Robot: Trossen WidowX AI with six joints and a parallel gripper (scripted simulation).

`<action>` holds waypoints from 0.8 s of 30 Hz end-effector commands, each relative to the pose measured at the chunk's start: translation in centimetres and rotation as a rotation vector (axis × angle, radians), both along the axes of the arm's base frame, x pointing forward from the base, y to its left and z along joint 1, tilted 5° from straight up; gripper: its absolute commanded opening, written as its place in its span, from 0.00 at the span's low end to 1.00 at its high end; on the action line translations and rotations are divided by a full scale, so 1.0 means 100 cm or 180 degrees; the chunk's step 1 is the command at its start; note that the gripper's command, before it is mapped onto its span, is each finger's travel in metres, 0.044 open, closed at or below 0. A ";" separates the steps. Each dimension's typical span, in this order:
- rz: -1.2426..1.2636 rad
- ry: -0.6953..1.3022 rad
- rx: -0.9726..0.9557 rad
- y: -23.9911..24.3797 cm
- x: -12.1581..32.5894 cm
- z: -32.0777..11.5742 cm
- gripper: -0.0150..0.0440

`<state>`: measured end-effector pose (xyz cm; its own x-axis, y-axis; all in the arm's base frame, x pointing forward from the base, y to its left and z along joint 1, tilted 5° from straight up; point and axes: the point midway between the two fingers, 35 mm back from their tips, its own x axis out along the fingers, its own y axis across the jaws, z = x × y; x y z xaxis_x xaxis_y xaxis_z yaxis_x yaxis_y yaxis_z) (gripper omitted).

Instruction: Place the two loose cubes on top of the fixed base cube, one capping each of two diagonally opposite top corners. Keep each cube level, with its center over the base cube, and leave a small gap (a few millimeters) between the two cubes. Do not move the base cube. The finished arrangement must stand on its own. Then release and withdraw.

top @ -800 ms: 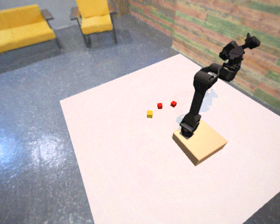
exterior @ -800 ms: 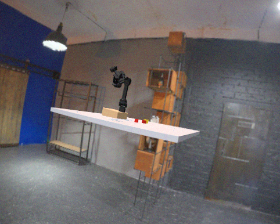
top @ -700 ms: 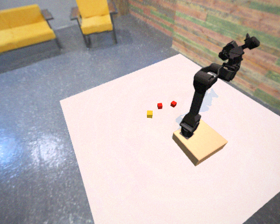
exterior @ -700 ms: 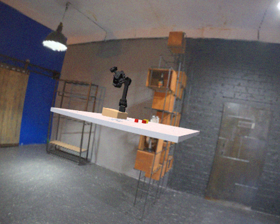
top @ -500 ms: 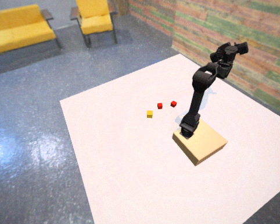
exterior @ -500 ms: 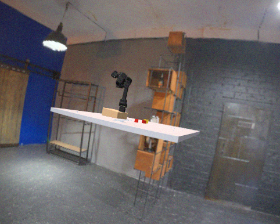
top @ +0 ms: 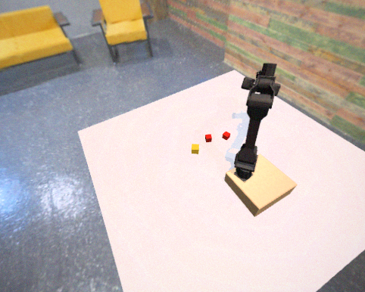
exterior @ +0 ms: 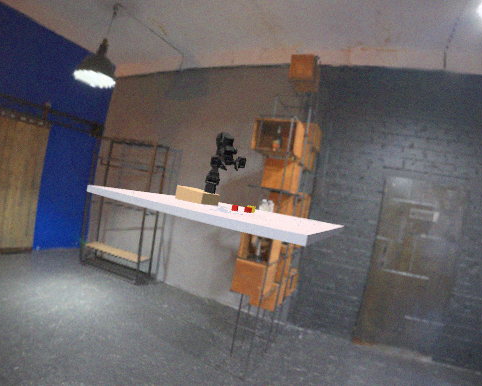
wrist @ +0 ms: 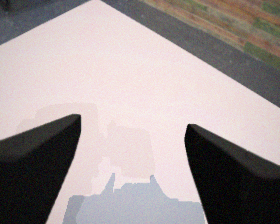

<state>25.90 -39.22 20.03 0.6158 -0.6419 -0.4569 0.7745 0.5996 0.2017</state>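
Note:
A yellow cube (top: pixel 194 149) (exterior: pixel 253 208) sits on the white table. A red cube (top: pixel 208 138) (exterior: pixel 248 209) sits near it, apart from it. The other red cube (top: pixel 226 135) (exterior: pixel 234 208) is turned at an angle and lies closer to the arm. All three are separate on the table, with nothing stacked. My gripper (wrist: pixel 134 127) is open and empty, high above the table. In the wrist view its two black fingers stand apart with only the tabletop and shadows beyond them. No cube shows in the wrist view.
The arm's base stands on a tan wooden block (top: pixel 269 181) (exterior: pixel 189 194), beside the cubes. The white table (top: pixel 158 212) (exterior: pixel 304 229) ends at its edges; its far corner shows in the wrist view. A plank wall (top: pixel 310 45) stands beyond the table.

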 end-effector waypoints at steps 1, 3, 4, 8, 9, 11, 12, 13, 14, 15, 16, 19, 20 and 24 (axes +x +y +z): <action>-0.0058 0.0066 0.0631 0.033 0.017 -0.020 0.70; -0.0106 0.0164 0.1000 0.056 0.023 -0.034 0.70; -0.0136 0.0224 0.1177 0.068 0.025 -0.041 0.70; -0.0304 0.0528 0.1827 0.116 0.027 -0.064 0.70; -0.0358 0.0619 0.1972 0.128 0.026 -0.069 0.70; -0.0477 0.0818 0.2241 0.153 0.022 -0.077 0.70; -0.0543 0.0925 0.2363 0.165 0.019 -0.080 0.70; -0.0614 0.1038 0.2477 0.177 0.015 -0.083 0.70; -0.0688 0.1154 0.2582 0.189 0.011 -0.085 0.70; -0.0767 0.1275 0.2678 0.201 0.006 -0.087 0.70; -0.0849 0.1400 0.2764 0.212 0.001 -0.088 0.70; -0.0977 0.1590 0.2873 0.228 -0.007 -0.088 0.70; -0.0977 0.1590 0.2873 0.228 -0.007 -0.088 0.70; -0.0977 0.1590 0.2873 0.228 -0.006 -0.095 0.70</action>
